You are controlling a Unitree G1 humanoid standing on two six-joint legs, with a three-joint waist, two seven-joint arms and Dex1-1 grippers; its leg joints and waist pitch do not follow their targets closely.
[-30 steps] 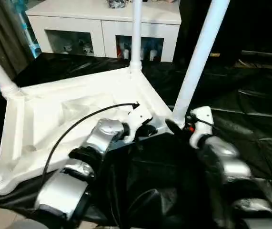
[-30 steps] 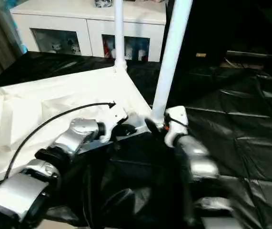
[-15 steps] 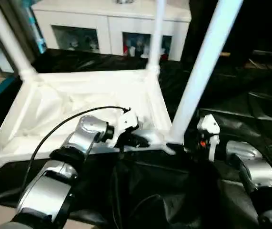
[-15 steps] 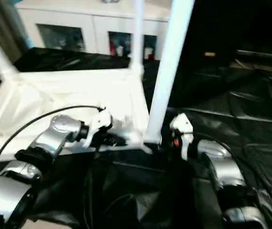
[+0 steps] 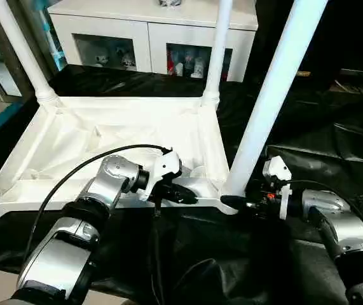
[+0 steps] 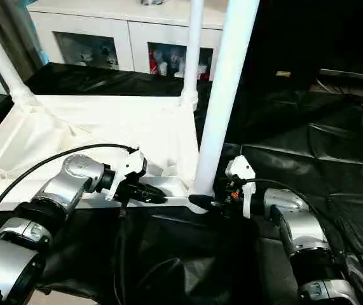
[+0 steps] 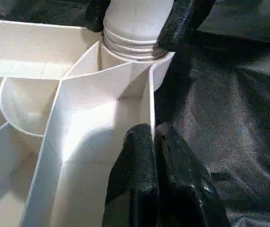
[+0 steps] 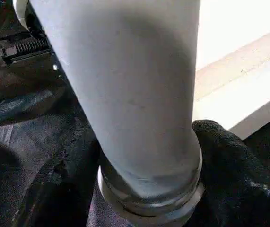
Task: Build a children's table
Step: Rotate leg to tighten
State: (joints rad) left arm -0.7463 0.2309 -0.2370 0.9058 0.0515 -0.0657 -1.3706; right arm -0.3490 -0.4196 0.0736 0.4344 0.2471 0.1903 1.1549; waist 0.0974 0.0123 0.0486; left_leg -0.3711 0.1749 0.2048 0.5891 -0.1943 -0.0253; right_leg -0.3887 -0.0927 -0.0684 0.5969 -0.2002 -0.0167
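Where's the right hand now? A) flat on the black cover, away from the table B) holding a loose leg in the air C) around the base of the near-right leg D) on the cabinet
C: the right hand has a finger on each side of the leg at its base, by the corner socket.

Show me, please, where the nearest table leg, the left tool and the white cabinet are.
nearest table leg (image 5: 267, 108): left eye view, mid-shaft.
left tool (image 7: 152, 142): left wrist view, between its fingertips at the rim.
white cabinet (image 5: 143, 25): left eye view, front frame.

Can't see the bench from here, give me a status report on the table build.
Left gripper shut on the upturned children's table rim. Right gripper fingers either side of the near leg at its base. Legs upright in corner sockets. Nothing in the way.
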